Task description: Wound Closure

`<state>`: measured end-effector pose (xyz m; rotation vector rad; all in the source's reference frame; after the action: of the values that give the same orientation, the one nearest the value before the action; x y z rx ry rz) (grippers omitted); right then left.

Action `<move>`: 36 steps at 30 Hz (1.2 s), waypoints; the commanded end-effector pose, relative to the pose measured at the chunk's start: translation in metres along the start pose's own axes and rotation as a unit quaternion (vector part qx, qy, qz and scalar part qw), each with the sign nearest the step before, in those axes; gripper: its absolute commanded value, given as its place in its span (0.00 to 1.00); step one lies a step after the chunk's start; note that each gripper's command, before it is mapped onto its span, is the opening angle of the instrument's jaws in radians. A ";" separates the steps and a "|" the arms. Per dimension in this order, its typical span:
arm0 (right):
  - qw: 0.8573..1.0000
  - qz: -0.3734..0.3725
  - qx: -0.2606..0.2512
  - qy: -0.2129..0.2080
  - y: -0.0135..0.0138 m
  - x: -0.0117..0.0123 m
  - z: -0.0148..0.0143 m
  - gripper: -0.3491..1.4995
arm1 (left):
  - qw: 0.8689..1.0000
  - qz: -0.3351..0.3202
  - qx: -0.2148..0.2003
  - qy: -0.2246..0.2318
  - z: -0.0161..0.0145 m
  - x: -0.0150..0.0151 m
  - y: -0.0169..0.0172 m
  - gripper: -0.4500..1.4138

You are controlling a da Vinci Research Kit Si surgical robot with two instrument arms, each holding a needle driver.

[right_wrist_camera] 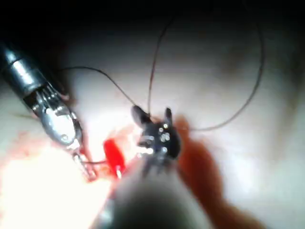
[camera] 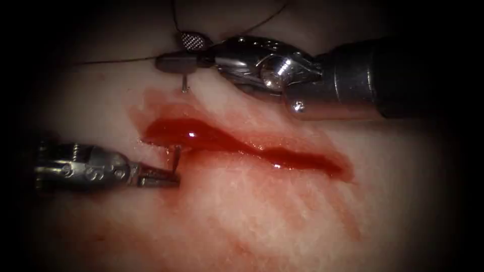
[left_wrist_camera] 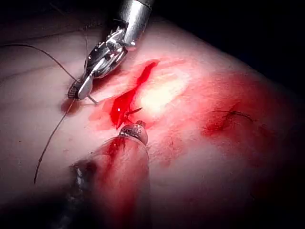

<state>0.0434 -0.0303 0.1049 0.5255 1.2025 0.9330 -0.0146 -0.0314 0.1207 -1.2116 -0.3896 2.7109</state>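
The cut [camera: 282, 156] runs across the tissue [camera: 252, 216] and is filled with red fluid [camera: 201, 133]. At its left end the curved needle is in the tissue. Its tail end [camera: 185, 83] sticks up above the cut, and its tip end [camera: 177, 155] comes out at the cut's lower edge. My left tool [camera: 169, 179] is shut on the needle near the tip, as the left wrist view [left_wrist_camera: 135, 125] shows. My right tool [camera: 182, 52] hangs just over the tail end with jaws open, holding nothing. Thread [camera: 116, 60] trails from the tail end to the left.
More thread [right_wrist_camera: 248, 95] lies in loose loops on the tissue behind the right tool [right_wrist_camera: 152, 114]. A finished stitch with short cut ends [left_wrist_camera: 233, 113] sits further along the tissue. Red fluid stains the surface below the cut.
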 end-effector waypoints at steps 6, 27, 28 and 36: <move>0.999 -0.009 0.009 -0.047 -0.0004 -0.0007 0.0003 0.00 | 1.000 0.000 -0.001 0.000 0.0008 -0.0002 0.0002 0.15; 0.992 0.063 0.065 -0.086 -0.0018 -0.0038 -0.0005 0.00 | 1.000 0.000 -0.003 0.001 0.0005 0.0000 0.0002 0.15; 0.992 0.063 0.065 -0.086 -0.0018 -0.0038 -0.0005 0.00 | 1.000 0.000 -0.003 0.001 0.0005 0.0000 0.0002 0.15; 0.996 0.047 0.041 -0.063 0.0004 -0.0024 -0.0034 0.83 | 0.999 0.040 -0.002 0.006 -0.0016 0.0012 0.0004 0.18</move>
<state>0.0394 -0.0327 0.1051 0.7026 1.1142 0.9185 -0.0136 -0.0309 0.1180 -1.2737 -0.3394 2.7814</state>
